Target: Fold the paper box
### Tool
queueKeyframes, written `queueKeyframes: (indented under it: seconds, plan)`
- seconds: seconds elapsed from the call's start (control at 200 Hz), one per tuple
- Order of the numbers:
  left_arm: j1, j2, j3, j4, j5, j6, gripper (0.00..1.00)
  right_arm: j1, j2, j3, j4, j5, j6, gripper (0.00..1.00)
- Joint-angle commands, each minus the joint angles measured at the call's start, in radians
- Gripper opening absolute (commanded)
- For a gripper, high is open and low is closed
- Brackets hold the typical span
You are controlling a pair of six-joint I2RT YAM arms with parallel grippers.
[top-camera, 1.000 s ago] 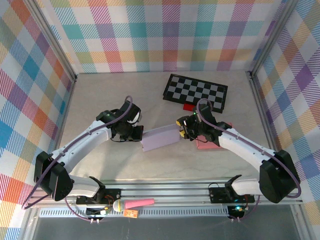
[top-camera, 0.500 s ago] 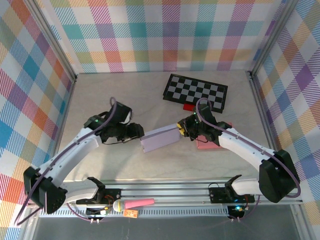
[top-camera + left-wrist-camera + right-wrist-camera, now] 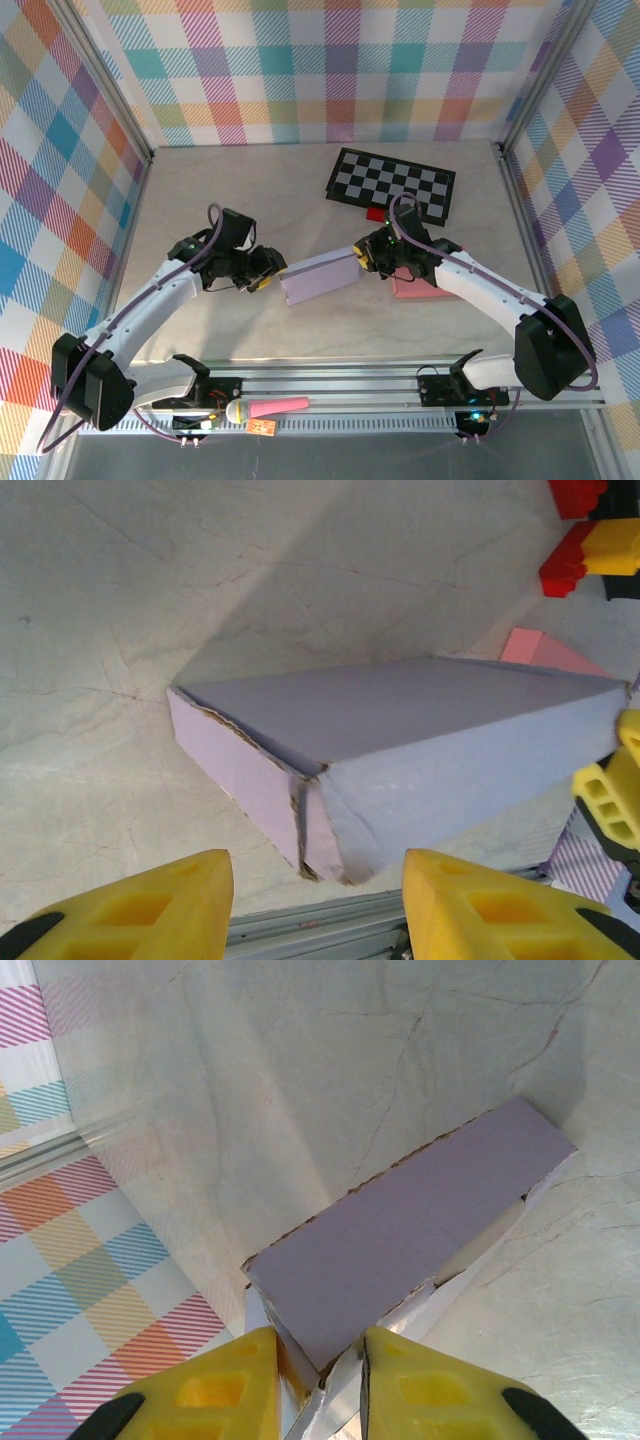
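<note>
Paper box (image 3: 320, 279) looks nearly folded. Left hand (image 3: 265, 272) has released it and backed off; right hand (image 3: 362, 258) pinches its end flap.

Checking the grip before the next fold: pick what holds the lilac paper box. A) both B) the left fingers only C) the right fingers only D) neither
C: the right fingers pinch the paper box at its near corner, while the left fingers stand open, short of it.
</note>
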Motion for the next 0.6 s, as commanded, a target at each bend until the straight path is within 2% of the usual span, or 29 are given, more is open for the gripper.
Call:
queueKeyframes:
  seconds: [0.0, 0.28, 0.595]
  plan:
    - [0.007, 0.007, -0.025, 0.018, 0.016, -0.008, 0.46, 0.001, 0.035, -0.018, -0.138, 0.004, -0.024, 0.25]
    - [0.007, 0.003, -0.087, 0.014, -0.013, 0.031, 0.40, 0.001, 0.042, -0.018, -0.159, -0.009, -0.025, 0.24]
    - [0.007, -0.032, -0.185, 0.014, -0.041, 0.069, 0.31, -0.002, 0.061, 0.001, -0.290, -0.035, -0.046, 0.25]
